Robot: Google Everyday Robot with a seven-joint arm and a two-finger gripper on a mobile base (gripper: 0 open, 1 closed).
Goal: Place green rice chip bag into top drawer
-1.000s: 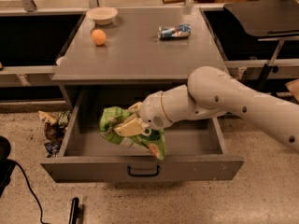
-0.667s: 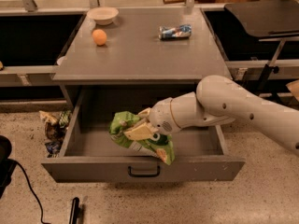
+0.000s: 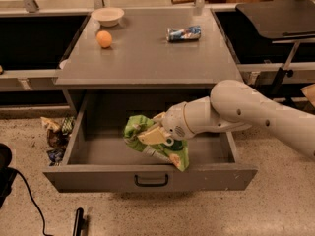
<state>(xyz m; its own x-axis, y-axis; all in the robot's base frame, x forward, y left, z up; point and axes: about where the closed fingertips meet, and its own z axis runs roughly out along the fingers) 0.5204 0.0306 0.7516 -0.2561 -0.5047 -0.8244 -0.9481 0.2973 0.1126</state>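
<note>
White arm's gripper (image 3: pixel 156 134) is over the middle of the pulled-out wide grey top drawer (image 3: pixel 98 179), fingers pinching the crinkly light green rice chip bag (image 3: pixel 173 156), which hangs inside the drawer opening. On the grey tabletop (image 3: pixel 147 63): round orange fruit (image 3: pixel 104 39) and white bowl (image 3: pixel 108 15) far left, blue-silver can (image 3: pixel 183 33) far right.

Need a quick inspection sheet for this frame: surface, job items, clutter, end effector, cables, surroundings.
Surface: grey tabletop, carrying three small items.
Job's things: green rice chip bag crumpled, held over the top drawer, which is pulled open.
Clutter: orange ball, white bowl and blue-silver can, all on the tabletop.
Grippers: end effector within the drawer opening, shut on the bag.
Cables: black cable on the floor, lower left.
Surroundings: crumpled wrappers on the floor left of the drawer; black table at right.
</note>
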